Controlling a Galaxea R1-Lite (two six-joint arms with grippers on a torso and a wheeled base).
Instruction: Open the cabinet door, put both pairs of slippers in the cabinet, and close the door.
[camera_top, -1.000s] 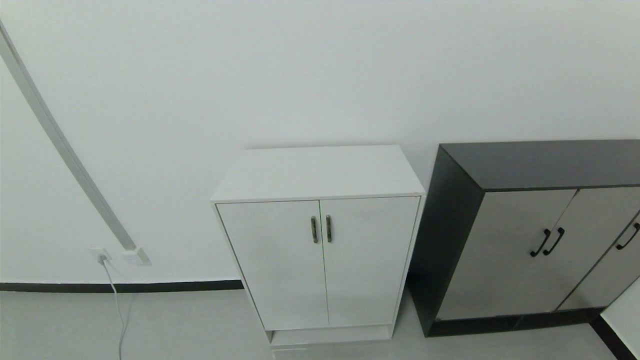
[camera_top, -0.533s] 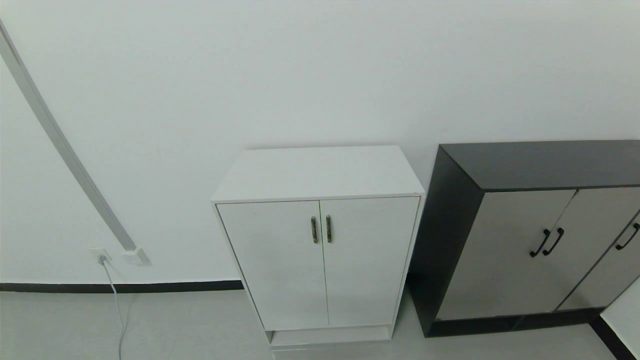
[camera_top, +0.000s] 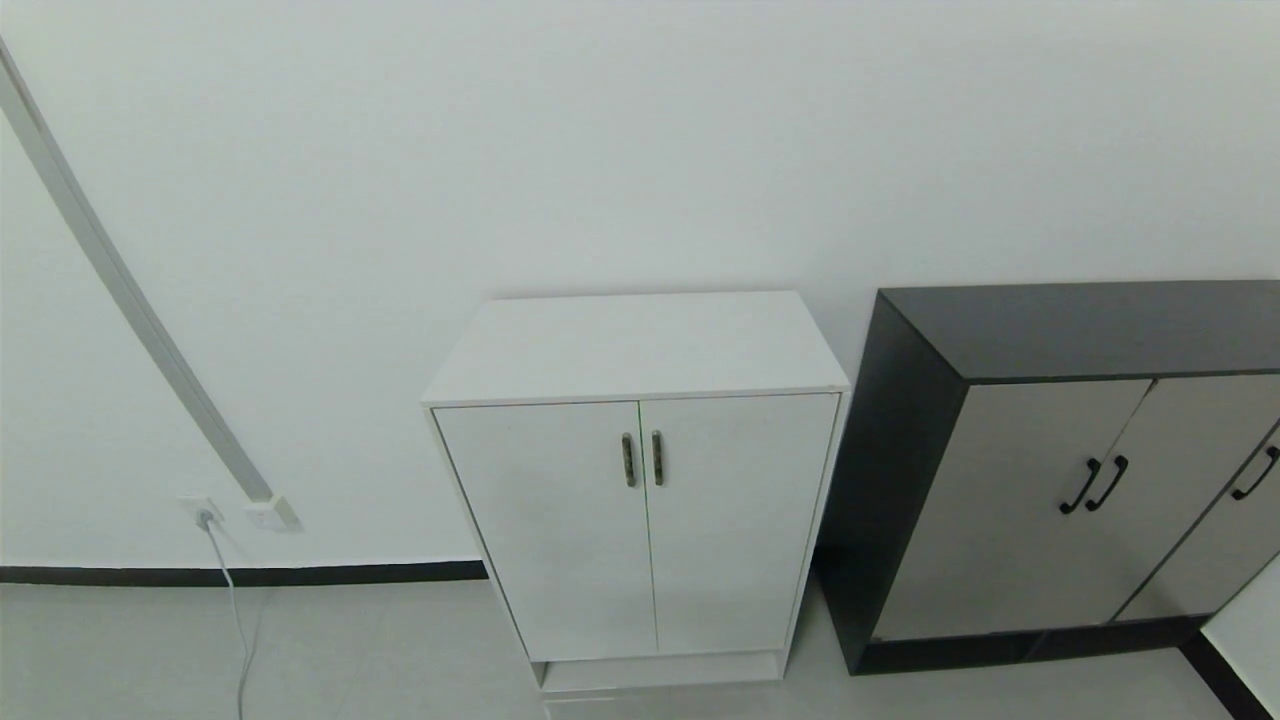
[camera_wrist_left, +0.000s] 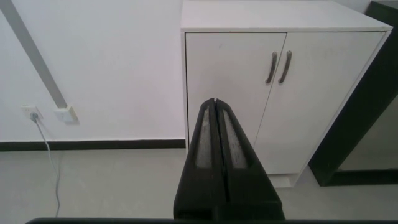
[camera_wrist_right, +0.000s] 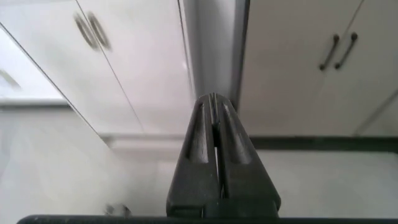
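- White-painted wall (camera_top: 640, 150) and pale grey floor (camera_top: 350, 650) set a bare scene. A grey cable duct (camera_top: 128, 285) slants down the left of the head view to a wall socket (camera_top: 203, 512), and a black skirting strip (camera_top: 240, 573) runs along the wall's foot.
- At centre frame stands the white two-door cabinet (camera_top: 640, 340), backed against the wall with both doors closed flush. A larger black cabinet with grey doors (camera_top: 1050, 480) sits just beside it at right.
- Two slim vertical metal bar handles sit close together either side of the white cabinet's centre seam: the left-door handle (camera_top: 628, 459) and the right-door handle (camera_top: 657, 457).
- The doors look like stiff, light board panels, likely hinged at their outer edges. A handle is the place to take hold, pinched across the bar and pulled along the door's arc. The smooth metal may slip, and the neighbouring handle leaves little room.
- The left gripper (camera_wrist_left: 215, 106) faces the white cabinet from well back, clenched on nothing.
- The right gripper (camera_wrist_right: 215, 99) points at the gap between the two cabinets, also clenched and empty. Either would have to spread before taking a handle.
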